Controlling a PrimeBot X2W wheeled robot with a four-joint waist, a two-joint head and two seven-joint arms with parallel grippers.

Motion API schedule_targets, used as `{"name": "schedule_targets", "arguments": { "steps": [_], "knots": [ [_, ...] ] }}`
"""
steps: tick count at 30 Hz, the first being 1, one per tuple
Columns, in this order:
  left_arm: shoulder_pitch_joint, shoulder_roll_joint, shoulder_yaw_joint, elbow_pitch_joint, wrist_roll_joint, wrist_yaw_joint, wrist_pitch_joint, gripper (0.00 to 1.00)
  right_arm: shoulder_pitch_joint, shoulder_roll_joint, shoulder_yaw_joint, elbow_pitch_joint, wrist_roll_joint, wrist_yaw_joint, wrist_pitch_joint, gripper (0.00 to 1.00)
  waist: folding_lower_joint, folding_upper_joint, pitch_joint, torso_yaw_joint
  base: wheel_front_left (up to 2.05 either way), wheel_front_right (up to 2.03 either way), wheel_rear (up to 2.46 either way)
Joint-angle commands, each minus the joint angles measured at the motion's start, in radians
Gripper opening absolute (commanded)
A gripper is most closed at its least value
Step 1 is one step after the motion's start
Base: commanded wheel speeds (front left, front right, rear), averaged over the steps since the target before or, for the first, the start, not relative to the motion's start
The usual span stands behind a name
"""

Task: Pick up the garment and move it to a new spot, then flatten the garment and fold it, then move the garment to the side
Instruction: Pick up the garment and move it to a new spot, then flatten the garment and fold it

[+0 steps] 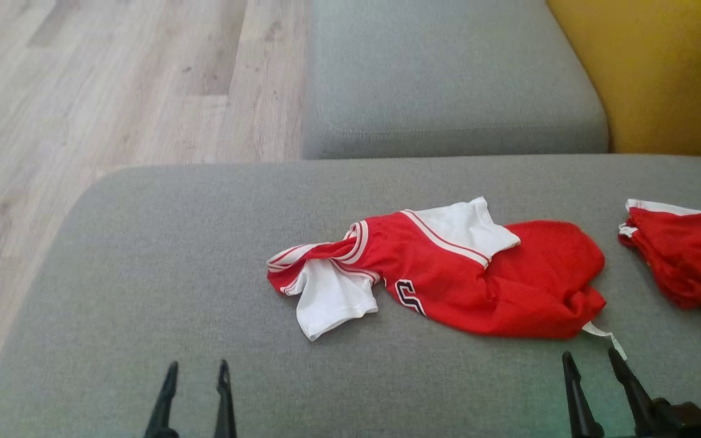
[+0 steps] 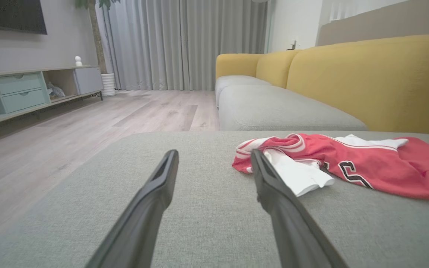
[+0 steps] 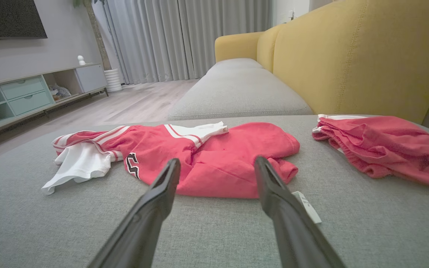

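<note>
**Head view.** A crumpled red-and-white mesh sports jersey lies on the broad grey woven sofa cushion. It is ahead and to the right of the left tool, and ahead and slightly left of the right tool. Both tools are released, with fingers spread and nothing between them. A white sewn-in label trails from the jersey's hem, just beside the right tool. A second bunched red garment with white trim lies ahead and to the right of the right tool, apart from the jersey.

**Left wrist view.** The left tool hangs over bare cushion. The jersey's white sleeve and striped collar are its nearest part, just beyond the finger on this view's right. The pale wood-plank floor begins past the cushion's edge, ahead and to the left.

**Right wrist view.** The right tool points at the jersey's red hem end. The yellow upholstered backrest rises ahead and to the right.

**Handling.** The jersey looks light, limp and probably slick, so it is likely to sag and slide out of its folds when lifted. The sleeve-and-collar end suits the left tool and the hem corner suits the right. Nothing lies between either tool and the jersey. The second garment may snag if the jersey is spread rightward, and the soft cushion is likely to give under the fingers.
</note>
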Motion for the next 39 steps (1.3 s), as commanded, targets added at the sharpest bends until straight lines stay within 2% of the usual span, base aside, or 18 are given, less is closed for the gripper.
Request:
{"name": "schedule_targets", "arguments": {
  "steps": [1, 16, 28, 33, 39],
  "knots": [
    [-0.037, -0.006, 0.019, -0.021, 0.03, 0.002, -0.01, 1.0, -0.022, -0.005, 0.023, -0.041, -0.011, 0.007, -0.01, 1.0, 0.0001, -0.0001, -0.017, -0.002, 0.0, 0.0, 0.0],
    [-0.019, -0.006, 0.017, 0.035, 0.053, -0.033, -0.01, 1.0, 0.014, -0.003, 0.041, -0.057, -0.013, 0.007, -0.01, 1.0, 0.0001, -0.0001, -0.051, -0.017, 0.0, 0.0, 0.0],
    [-0.036, -0.006, -0.006, 0.042, 0.05, -0.042, -0.01, 1.0, 0.011, -0.007, 0.04, -0.064, -0.008, 0.007, -0.01, 1.0, 0.0001, -0.0001, -0.015, -0.029, 0.0, 0.0, 0.0],
    [-0.136, -0.006, -0.061, 0.077, 0.05, -0.06, -0.01, 1.0, -0.014, -0.019, 0.056, -0.064, -0.008, 0.007, -0.01, 1.0, 0.0001, -0.0001, 0.034, -0.046, 0.0, 0.0, 0.0],
    [-0.369, -0.006, -0.184, 0.184, 0.009, -0.081, -0.01, 1.0, -0.068, -0.046, 0.096, -0.067, -0.011, 0.007, -0.01, 1.0, 0.0001, -0.0001, 0.127, -0.092, 0.0, 0.0, 0.0]
  ]
}}
